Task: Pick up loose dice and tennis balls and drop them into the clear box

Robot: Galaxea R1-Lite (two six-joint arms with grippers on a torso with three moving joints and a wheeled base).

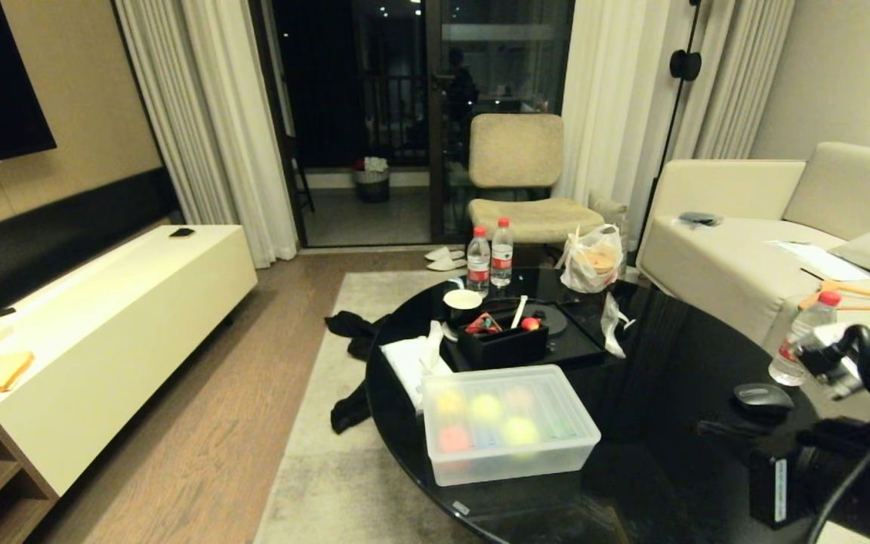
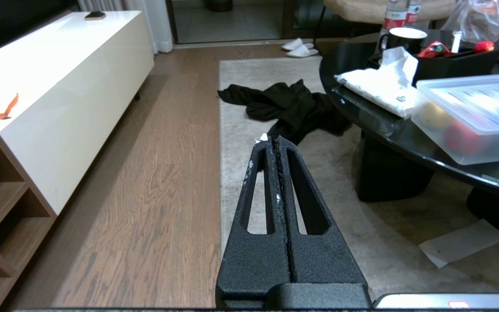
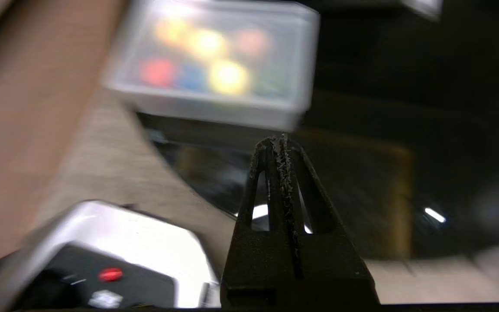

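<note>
Two grippers pressed together, empty. Clear box (image 1: 510, 423) sits lidded at the table's (image 1: 669, 363) near-left edge, tennis balls (image 1: 518, 431) inside. Right gripper (image 3: 277, 143) points at its near long side, nearer; left gripper (image 2: 271, 141) hangs over the rug (image 2: 241, 108).

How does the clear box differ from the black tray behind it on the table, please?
The clear box is translucent, showing blurred coloured balls inside; the black tray is opaque. The clear box is the larger and sits nearer the table's front edge; the black tray stands farther back. The clear box is lidded; the black tray is open-topped, with items poking out. Both are rectangular and rest on the black table.
</note>
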